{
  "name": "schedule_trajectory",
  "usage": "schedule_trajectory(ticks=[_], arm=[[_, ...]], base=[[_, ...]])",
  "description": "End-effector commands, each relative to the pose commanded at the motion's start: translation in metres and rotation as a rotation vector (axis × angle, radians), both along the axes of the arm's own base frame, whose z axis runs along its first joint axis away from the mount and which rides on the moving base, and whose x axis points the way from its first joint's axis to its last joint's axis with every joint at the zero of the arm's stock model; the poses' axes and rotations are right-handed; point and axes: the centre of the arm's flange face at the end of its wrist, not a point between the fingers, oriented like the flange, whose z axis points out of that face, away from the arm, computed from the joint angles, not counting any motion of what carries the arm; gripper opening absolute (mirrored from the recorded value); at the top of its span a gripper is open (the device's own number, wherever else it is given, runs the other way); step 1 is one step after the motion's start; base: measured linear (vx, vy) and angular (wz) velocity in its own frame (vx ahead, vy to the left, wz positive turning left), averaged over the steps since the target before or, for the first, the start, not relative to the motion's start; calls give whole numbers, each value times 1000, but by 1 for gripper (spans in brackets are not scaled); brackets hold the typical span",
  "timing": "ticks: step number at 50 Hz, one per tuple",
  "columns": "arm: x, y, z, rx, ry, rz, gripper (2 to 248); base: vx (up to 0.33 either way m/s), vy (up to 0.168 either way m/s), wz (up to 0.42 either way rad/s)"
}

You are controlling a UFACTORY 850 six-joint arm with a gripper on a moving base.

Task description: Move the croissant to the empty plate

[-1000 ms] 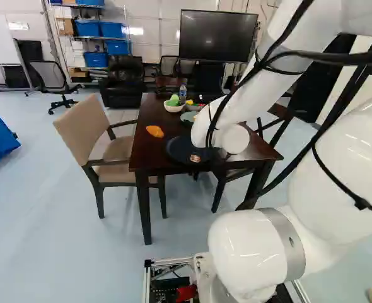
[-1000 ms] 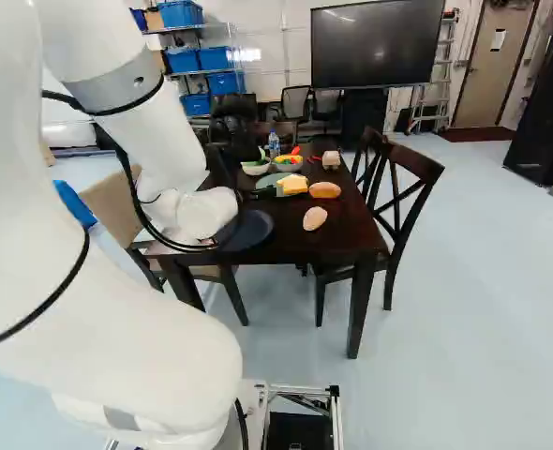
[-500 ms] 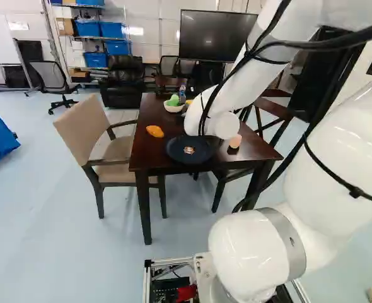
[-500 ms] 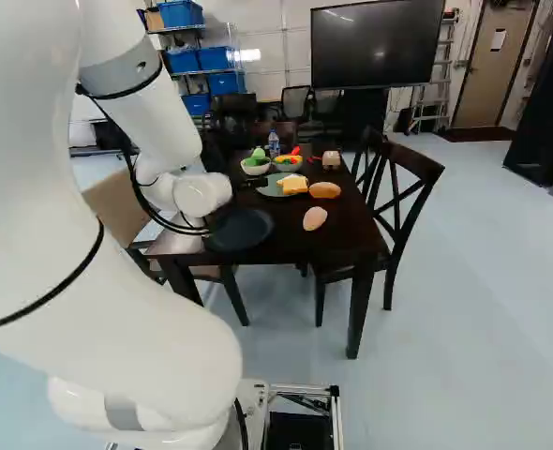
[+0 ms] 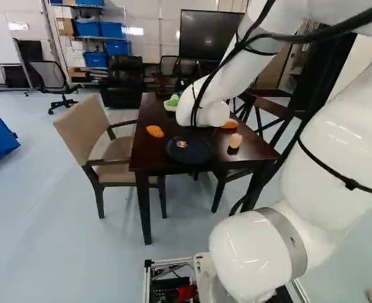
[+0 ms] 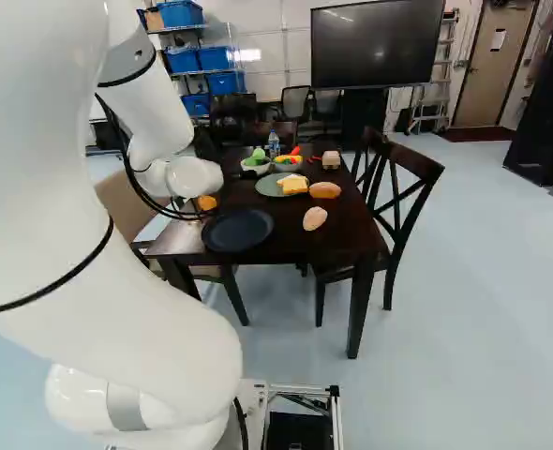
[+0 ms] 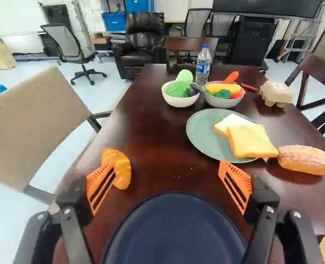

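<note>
The orange croissant [image 5: 154, 131] lies on the table's left side in the left base view; in the right base view the croissant [image 6: 207, 202] peeks out beside the arm's end. An empty dark blue plate [image 6: 238, 231] rests on the near part of the table. In both base views the arm's end hides the gripper. The wrist view has the gripper [image 7: 168, 184] open above the table, nothing held. Beyond one orange finger, partly covered by it, is the croissant [image 7: 117, 168]; the dark plate [image 7: 173, 236] lies below, between the fingers.
A green plate [image 7: 204, 132] holds bread slices, with a bread roll [image 7: 305, 159] beside it. Bowls of toy vegetables [image 7: 180, 100] and a bottle [image 7: 203, 65] stand farther back. A beige chair [image 5: 85, 129] stands at the table's left; dark chairs [image 6: 403, 202] at its right.
The arm's end has swung leftward and away from the base, uncovering the green plate in the right base view. The base, croissant and dark plate have stayed put.
</note>
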Motion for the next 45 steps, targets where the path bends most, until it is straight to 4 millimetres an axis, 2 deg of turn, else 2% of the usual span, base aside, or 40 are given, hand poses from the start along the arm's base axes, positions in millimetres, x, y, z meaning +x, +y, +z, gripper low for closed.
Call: schedule_trajectory(ticks=[31,45], arm=[[30,43,21,-19,92,78,247],[37,62,30,-20,141,104,247]], base=[[0,0,0],[0,0,0]])
